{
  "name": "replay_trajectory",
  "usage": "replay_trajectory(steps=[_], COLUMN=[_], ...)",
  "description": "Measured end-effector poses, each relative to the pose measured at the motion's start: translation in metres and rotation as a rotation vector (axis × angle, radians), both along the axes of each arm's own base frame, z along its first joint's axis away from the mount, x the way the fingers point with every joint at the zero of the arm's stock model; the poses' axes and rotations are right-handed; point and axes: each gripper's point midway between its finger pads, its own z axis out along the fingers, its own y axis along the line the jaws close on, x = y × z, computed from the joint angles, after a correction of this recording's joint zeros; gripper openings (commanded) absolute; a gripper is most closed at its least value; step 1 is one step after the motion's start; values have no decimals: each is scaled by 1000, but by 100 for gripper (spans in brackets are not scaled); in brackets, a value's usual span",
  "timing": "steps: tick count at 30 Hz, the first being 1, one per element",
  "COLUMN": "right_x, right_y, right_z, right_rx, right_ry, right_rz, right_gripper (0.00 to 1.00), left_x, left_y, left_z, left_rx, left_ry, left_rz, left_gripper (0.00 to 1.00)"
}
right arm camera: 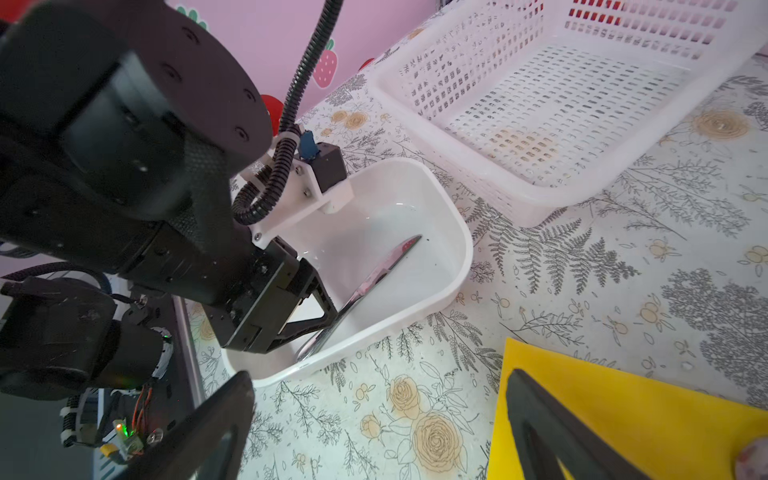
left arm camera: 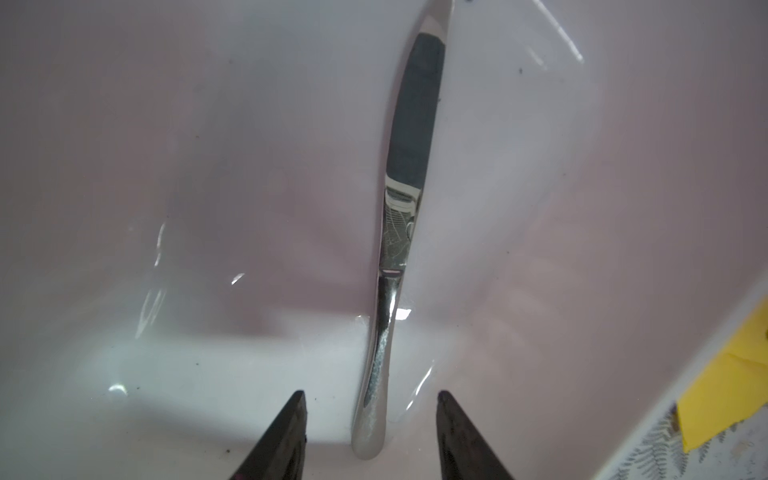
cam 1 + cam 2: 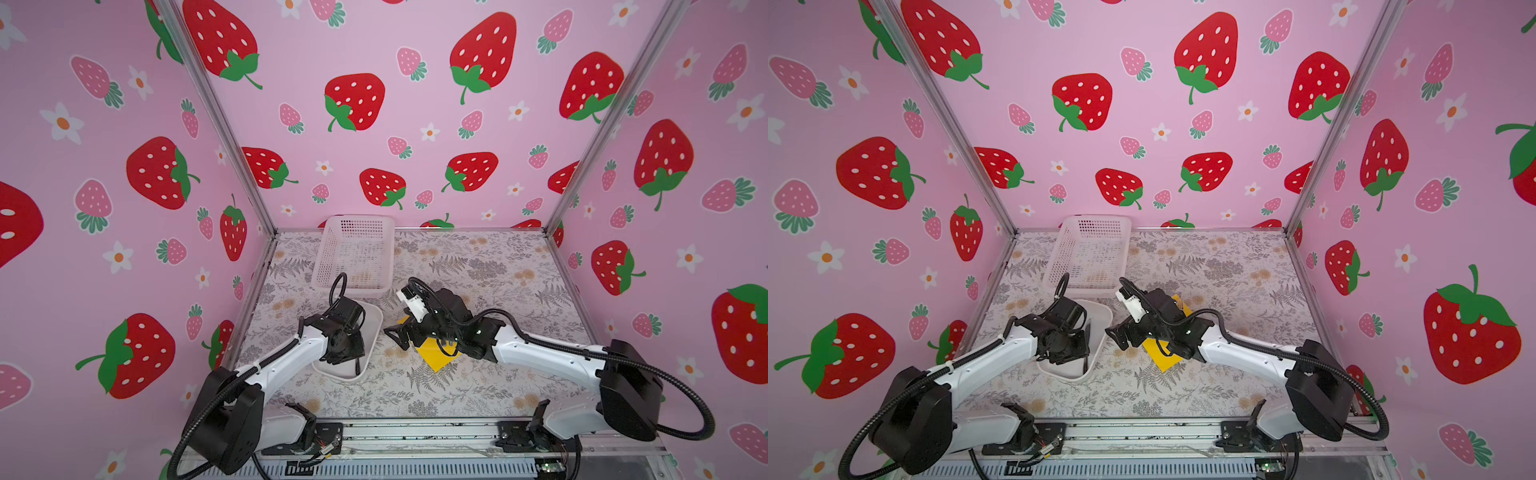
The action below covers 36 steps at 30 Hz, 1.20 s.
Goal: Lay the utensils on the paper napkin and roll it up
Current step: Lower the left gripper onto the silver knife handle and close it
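Note:
A shiny metal knife (image 2: 409, 166) lies lengthwise in the white plastic tray (image 2: 208, 208), the only one of the utensils I can make out. My left gripper (image 2: 370, 395) reaches down into the tray and is open. Its fingertips (image 2: 299, 401) stand on either side of the knife's handle end, with a gap on each side. In both top views the left wrist covers most of the tray (image 3: 376, 324) (image 3: 1105, 318). The yellow paper napkin (image 3: 436, 359) (image 1: 665, 415) lies flat, mostly under the right arm. My right gripper (image 1: 379, 374) (image 3: 398, 333) hangs open and empty over the table between tray and napkin.
A white mesh basket (image 3: 353, 253) (image 1: 540, 104) stands behind the tray (image 1: 461, 249), near the back wall. Pink strawberry walls close in the floral table on three sides. A pale rounded thing (image 1: 753, 457) shows on the napkin at the frame's corner.

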Motion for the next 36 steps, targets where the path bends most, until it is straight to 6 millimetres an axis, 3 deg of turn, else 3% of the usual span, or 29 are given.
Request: replay_trajectory(steps=[19, 25, 29, 36], right_x=[2, 3, 4, 5], right_y=[-1, -1, -1, -1], right_z=[-12, -14, -19, -24], right_rx=[-8, -14, -24, -38], right_ry=[26, 25, 28, 31], right_rz=[-24, -29, -33, -39], right_gripper=[96, 97, 97, 97], left_x=[1, 6, 10, 10], left_y=[-5, -7, -10, -11], left_z=[-28, -30, -32, -31], left_rx=[50, 55, 60, 60], left_ry=[135, 145, 153, 166], left_rz=[-78, -84, -93, -104], left_gripper=[31, 27, 18, 17])
